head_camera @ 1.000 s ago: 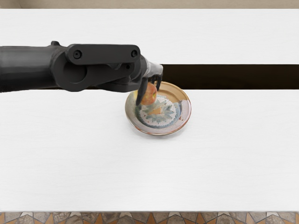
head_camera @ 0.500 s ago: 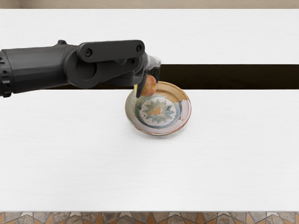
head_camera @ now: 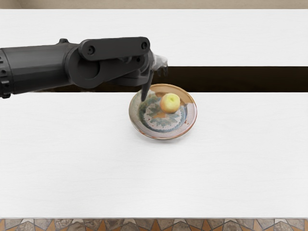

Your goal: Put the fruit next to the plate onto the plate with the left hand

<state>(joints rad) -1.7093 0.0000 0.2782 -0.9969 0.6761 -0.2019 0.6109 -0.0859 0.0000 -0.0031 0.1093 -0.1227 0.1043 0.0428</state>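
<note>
Tiling [head_camera: 154, 224], patterned brown and grey: a narrow strip along the nearest edge, below the desk. Desk [head_camera: 72, 159], plain white: fills most of the view and bears the one set of items. Plate [head_camera: 161, 136], round and shallow, with a blue-green star pattern and an ochre rim: stands on the desk a little right of centre, near its far edge. Fruit [head_camera: 170, 102], small, roundish, yellow-green: lies inside the plate on its far half, resting on the glaze and free of any grip. Left hand [head_camera: 153, 72], dark, on a thick arm [head_camera: 43, 67] entering from the left: hangs above the plate's far-left rim, loosely open and holding nothing; one finger [head_camera: 146, 89] points down toward that rim, just beside the fruit but apart from it. Right arm: not shown. Dark gap [head_camera: 240, 78]: a black band behind the plate, between the desk and a second white surface [head_camera: 216, 33] beyond it. Wall [head_camera: 154, 4], beige: a thin strip at the very top. Step in hand, by judgement: the placing looks done, with the fruit on the plate. Next move calls for lifting the hand straight up and drawing it back to the left, with the hanging finger kept clear of rim and fruit so that neither is nudged.
</note>
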